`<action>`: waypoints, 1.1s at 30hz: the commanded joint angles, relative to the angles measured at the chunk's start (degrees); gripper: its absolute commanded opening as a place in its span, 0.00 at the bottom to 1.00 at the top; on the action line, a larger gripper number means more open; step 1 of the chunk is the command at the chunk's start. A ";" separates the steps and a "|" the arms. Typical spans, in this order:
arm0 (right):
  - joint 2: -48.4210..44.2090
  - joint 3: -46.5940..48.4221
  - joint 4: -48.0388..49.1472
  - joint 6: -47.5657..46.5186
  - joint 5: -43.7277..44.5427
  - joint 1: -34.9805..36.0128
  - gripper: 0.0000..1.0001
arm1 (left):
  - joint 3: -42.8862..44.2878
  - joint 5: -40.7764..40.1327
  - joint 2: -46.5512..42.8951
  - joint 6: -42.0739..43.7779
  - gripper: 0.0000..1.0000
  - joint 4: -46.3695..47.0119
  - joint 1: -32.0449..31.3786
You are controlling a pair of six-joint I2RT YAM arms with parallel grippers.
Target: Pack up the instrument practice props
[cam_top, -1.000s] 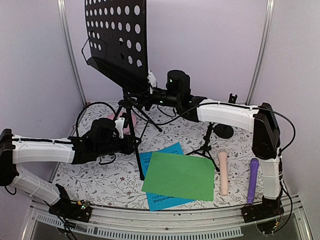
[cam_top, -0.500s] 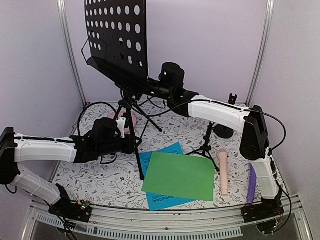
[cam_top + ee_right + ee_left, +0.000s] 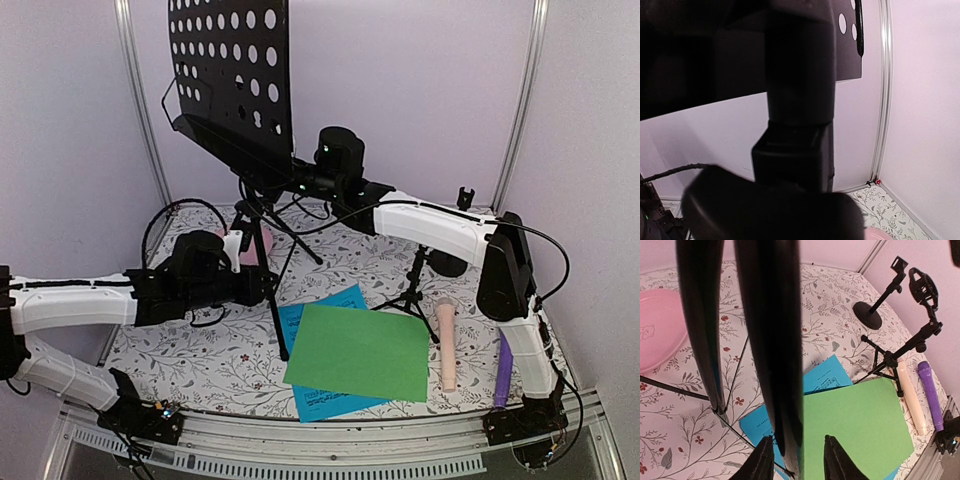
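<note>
Black perforated music rack [image 3: 225, 80], flat with rows of round holes and a lipped lower shelf, tilted back on a slim tripod [image 3: 262, 235] at the rear left of the bench [image 3: 200, 360]; its top runs out of the overhead view. We log the left tool [image 3: 795, 462] low on the stand, its fingers apart on either side of one black tube, with green showing between tube and one finger. The right tool [image 3: 298, 186] sits at the neck just under the rack; its wrist view is filled by dark stand parts, so we cannot tell how its fingers stand. Green paper [image 3: 360, 350], smooth and matte, lies over blue paper [image 3: 325, 300], whose near corner comes close to the front rail [image 3: 330, 455]. Beige microphone [image 3: 447, 345] and purple microphone [image 3: 503, 375], both rounded rods, lie lengthwise near the right front, apart from each other, the purple one just beside the right arm's upright link. Tripod mic support [image 3: 415, 285] stands touching the green sheet's far corner; round-based mic support [image 3: 450, 262] stands behind it near the right wall. Pink dish [image 3: 660, 325] rests behind the tripod legs. Floral cloth lies bare along the left front, under the left arm.
</note>
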 commanded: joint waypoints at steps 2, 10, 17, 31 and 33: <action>-2.12 5.23 -0.30 3.84 1.68 1.45 0.00 | 2.88 -2.11 -9.14 1.24 0.45 -6.41 -1.13; -3.40 9.20 -1.34 4.30 4.86 1.59 0.00 | 4.33 -1.89 -20.49 3.98 0.82 -10.64 -1.91; -4.14 8.95 0.59 5.55 3.31 2.39 0.00 | 1.54 -9.81 -25.44 13.82 0.94 -3.59 -2.11; -8.28 2.91 2.95 6.41 0.30 2.94 0.00 | 3.23 -0.38 -12.85 22.92 0.96 13.14 9.28; -8.54 2.25 2.97 6.42 0.08 3.00 0.00 | 4.42 2.57 -10.53 22.32 0.94 14.46 10.94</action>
